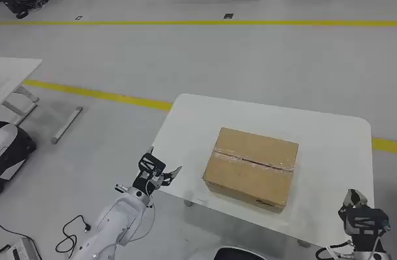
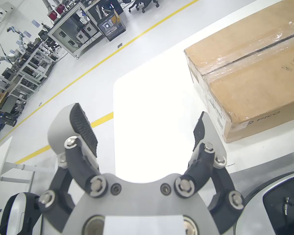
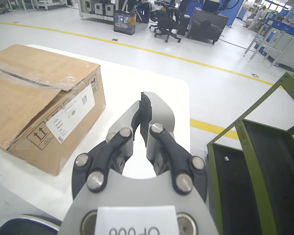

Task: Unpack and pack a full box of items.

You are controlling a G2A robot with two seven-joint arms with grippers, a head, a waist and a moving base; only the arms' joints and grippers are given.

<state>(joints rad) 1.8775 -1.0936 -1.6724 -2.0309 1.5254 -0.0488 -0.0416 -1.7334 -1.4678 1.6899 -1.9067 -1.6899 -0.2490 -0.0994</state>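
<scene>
Two grippers flank one box. The left gripper (image 1: 160,173) (image 2: 139,121) is released: its ribbed fingers (image 2: 84,128) stand wide apart with nothing between them. Its arm rises from below the near edge of the table (image 1: 328,140) (image 2: 156,99), wrist tilted so the fingers point up and across toward the box. It hangs left of the box, apart from it. The right gripper (image 1: 355,197) (image 3: 142,110) is clenched on nothing, pads pressed together. It is held low, pointing away from the robot, right of the box and well apart from it.

The box (image 1: 251,168) (image 2: 249,64) (image 3: 36,91), brown cardboard, rests flat on the table between the two grippers. Its top flaps are down and clear tape runs along their seam; at the right end the tape is wrinkled and one flap corner stands slightly lifted. Farther right of the box, beyond the right gripper, a green rack (image 3: 259,147) with dark trays stands off the table.
</scene>
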